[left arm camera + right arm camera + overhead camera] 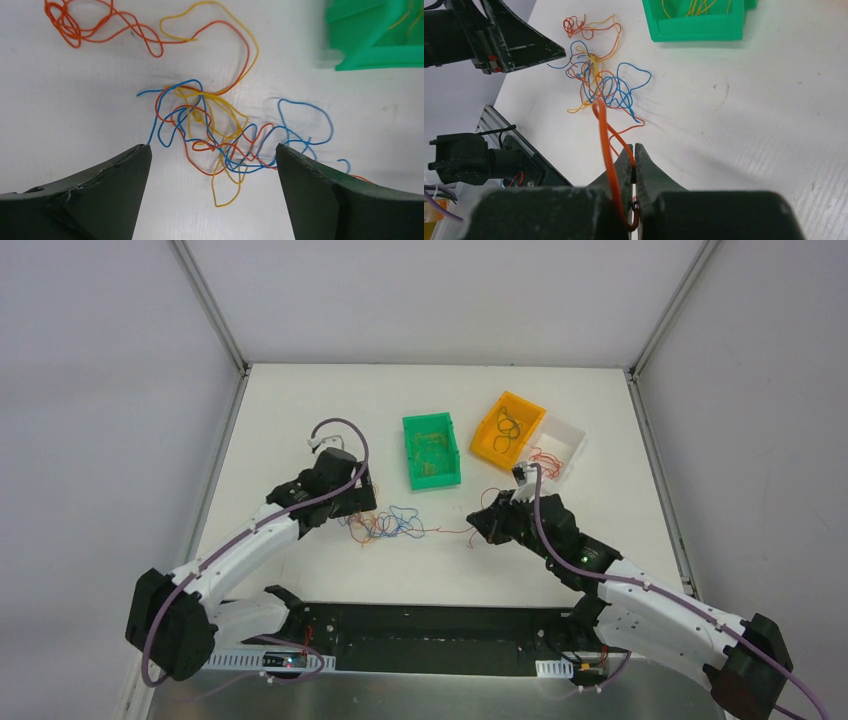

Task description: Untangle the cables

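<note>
Right claw [634, 150]: pressed shut, pinching a thin orange wire strand [605, 135] between the tips; low over the worktop, to the right of the tangle.
Gripped strand: rising from the tips in a tall loop, then running back into the tangle; not free of it yet, as far as can be told.
Left claw [212, 150]: spread wide, gripping nothing; poised directly above the tangle, tips flanking it in the wrist view.
Tangle: loose knot of thin blue, orange, red and yellow wire strands [215, 135], lying on the white worktop [300, 410] between the two claws; blue and orange loops crossing many times in the middle, a yellow loop trailing out on the near side.
Outlier: small curled orange coil [70, 22] just beyond the knot, apparently joined to it by a long wavy run.
Green plastic bin [431, 450]: behind the tangle, apart from it; a few yellowish strands inside.
Orange plastic bin [508, 428]: farther right, holding dark looped strands.
White tray [556, 448]: just beside the orange bin, with a few red strands.
Done, by judgement: some strands sorted into the three containers.
Left, by judgement: most of the knot; several colours interlocked, only one strand in hand.
Next, probably: drawing the orange strand away to the right, with the left claw pinning the rest.
Risk: dragging the whole knot along rather than one strand.
</note>
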{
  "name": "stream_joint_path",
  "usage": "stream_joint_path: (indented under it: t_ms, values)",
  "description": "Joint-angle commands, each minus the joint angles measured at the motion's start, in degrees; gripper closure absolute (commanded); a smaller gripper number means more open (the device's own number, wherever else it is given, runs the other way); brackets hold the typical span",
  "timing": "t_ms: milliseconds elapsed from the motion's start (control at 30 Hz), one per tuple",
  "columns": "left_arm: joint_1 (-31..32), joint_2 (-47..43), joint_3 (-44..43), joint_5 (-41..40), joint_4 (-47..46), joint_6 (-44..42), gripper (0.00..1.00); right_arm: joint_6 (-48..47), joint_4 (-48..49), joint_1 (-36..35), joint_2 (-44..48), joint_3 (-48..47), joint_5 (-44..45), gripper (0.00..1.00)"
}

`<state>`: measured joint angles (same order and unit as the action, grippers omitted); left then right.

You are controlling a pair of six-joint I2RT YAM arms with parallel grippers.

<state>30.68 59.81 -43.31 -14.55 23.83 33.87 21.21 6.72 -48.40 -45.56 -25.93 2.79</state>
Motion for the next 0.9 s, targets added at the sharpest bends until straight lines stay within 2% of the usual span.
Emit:
stream_joint_path:
  t_ms: [0, 133, 233, 267, 367, 467, 600, 667, 867]
  values:
    - [-0.75, 7.93, -0.68, -1.15, 3.73, 1.55, 0.01, 1.41, -1.84, -0.13, 1.38, -0.17, 0.16, 1.0]
    - [-2.27, 16.59, -3.26, -1.48, 3.49, 1.46, 0.05, 1.59, -1.53, -0.2, 1.53, -0.02, 0.33, 1.0]
    - [-2.29, 21.71, -4.72, 1.69, 1.22, 1.21, 0.17, 2.46, -2.03, -0.18, 2.29, 0.11, 0.19, 1.0]
    - [-2.29, 23.17, -5.09, 2.4, 0.51, 0.93, 0.25, 2.85, -2.1, -0.17, 2.89, 0.44, 0.43, 1.0]
    - [-2.28, 25.74, -6.23, 0.39, 0.08, 0.25, 0.64, 3.38, -4.24, -0.19, 6.11, 1.04, 2.18, 1.0]
    - [-3.28, 24.36, -6.19, -3.57, 0.36, -0.77, 0.91, 4.54, -12.14, -0.2, 9.81, -0.21, 8.98, 1.0]
    - [-10.14, 20.73, -5.93, -0.98, 0.86, -1.81, 0.92, 12.95, -33.86, -0.01, 12.52, -5.3, 35.37, 1.0]
    - [-12.18, 19.01, -5.31, -0.86, 0.75, -1.01, 0.92, 18.66, -42.55, 0.42, 13.84, -6.67, 44.24, 1.0]
    - [-15.98, 14.69, -2.65, -5.01, 0.16, 0.03, 0.9, 31.16, -54.56, 2.66, 18.5, -9.28, 55.73, 1.0]
